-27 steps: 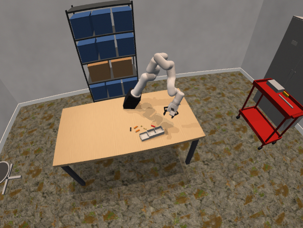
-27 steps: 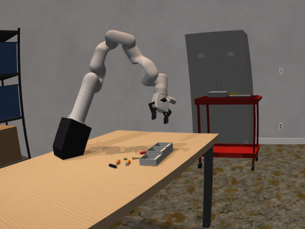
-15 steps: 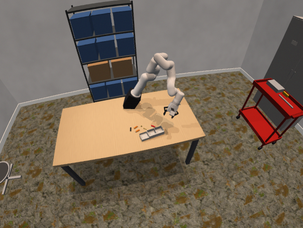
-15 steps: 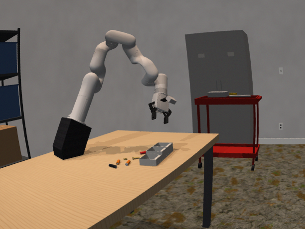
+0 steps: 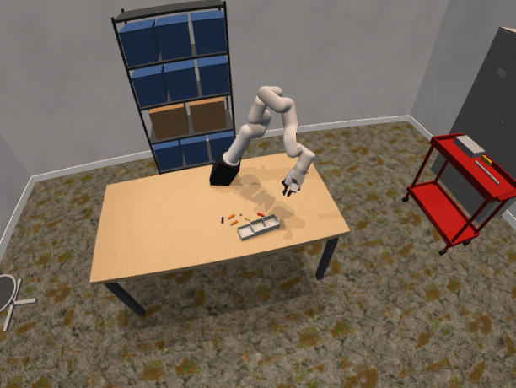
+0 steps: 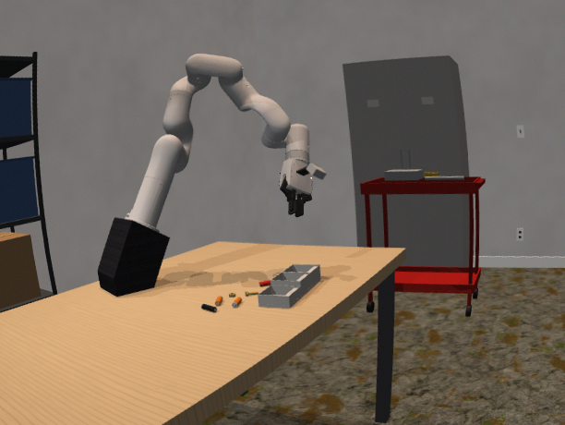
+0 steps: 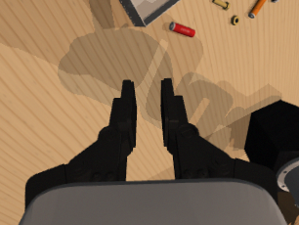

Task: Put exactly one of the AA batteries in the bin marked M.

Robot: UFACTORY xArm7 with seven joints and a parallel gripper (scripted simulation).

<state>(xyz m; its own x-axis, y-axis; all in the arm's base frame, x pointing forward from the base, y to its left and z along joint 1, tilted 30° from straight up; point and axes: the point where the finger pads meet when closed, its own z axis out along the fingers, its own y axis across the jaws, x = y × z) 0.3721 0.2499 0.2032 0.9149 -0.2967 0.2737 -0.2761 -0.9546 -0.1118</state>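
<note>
Table (image 5: 139, 236) under gripper (image 6: 296, 212), which hangs high, fingers nearly together on nothing. Batteries (image 6: 236, 302) lie well below and ahead, beside bin (image 6: 290, 285); its M mark unreadable, probably. Nothing picked yet; grasp, drop, release remain.
</note>
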